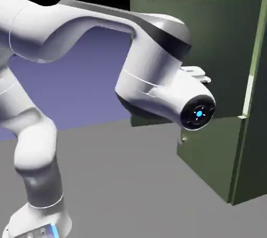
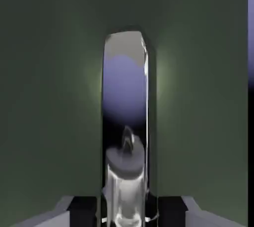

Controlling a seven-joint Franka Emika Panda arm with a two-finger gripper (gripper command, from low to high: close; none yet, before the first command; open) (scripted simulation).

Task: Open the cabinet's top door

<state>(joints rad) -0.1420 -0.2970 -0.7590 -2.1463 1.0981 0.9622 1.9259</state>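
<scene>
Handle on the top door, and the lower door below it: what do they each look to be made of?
The handle looks like polished metal, perhaps chrome: it mirrors the blue-violet backdrop and a pale shape like the arm. The lower door seems to be painted, either metal or wood, with a fairly matte olive-green finish; its face is evenly coloured with no grain showing, which leaves the material open.

- Glossy white robot arm (image 1: 39, 36) with smooth, rounded, tube-like segments and thin seam lines at its joints.
- Dark grey to black curved band (image 1: 164, 36) along the upper part and round the elbow-like bend.
- Round black end cap (image 1: 190, 120) on the wrist, with a glowing blue dot (image 1: 199, 113) ringed by small white marks.
- White base (image 1: 39, 218) with a bright blue strip (image 1: 54, 230) and small round details.
- Blocky black fingertips (image 2: 83, 211) on pale grey mounts (image 2: 206, 217).
</scene>
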